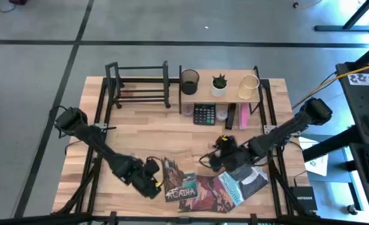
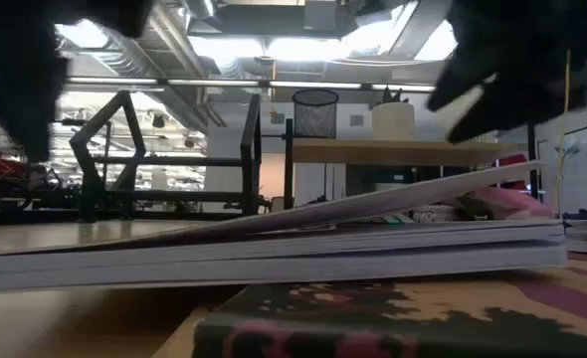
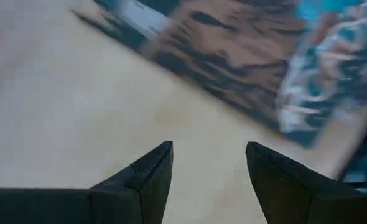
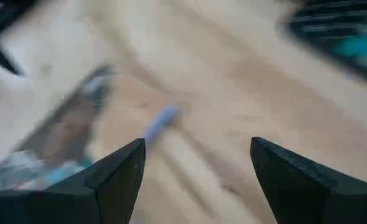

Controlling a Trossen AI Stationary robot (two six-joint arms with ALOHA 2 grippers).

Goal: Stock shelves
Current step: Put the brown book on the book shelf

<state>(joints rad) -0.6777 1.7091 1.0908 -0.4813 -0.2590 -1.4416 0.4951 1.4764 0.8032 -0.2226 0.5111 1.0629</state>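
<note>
Several books and magazines (image 1: 200,187) lie flat in a loose overlapping row at the table's near edge; the low view shows them close up (image 2: 274,249). The black metal-bar rack (image 1: 137,84) stands at the far left. The light-wood board shelf (image 1: 231,95) stands at the far middle and right. My left gripper (image 1: 154,181) hangs open just left of the books, over bare wood (image 3: 208,149). My right gripper (image 1: 214,159) is open (image 4: 199,146) above the table, just beyond the books' far edge. Neither holds anything.
On the wood shelf's board stand a black mesh cup (image 1: 189,81), a small potted plant (image 1: 219,84) and a gold wire object (image 1: 249,87). Under it lie a calculator (image 1: 204,114) and a pink item (image 1: 244,117). Bare tabletop (image 1: 153,134) lies between the shelves and the books.
</note>
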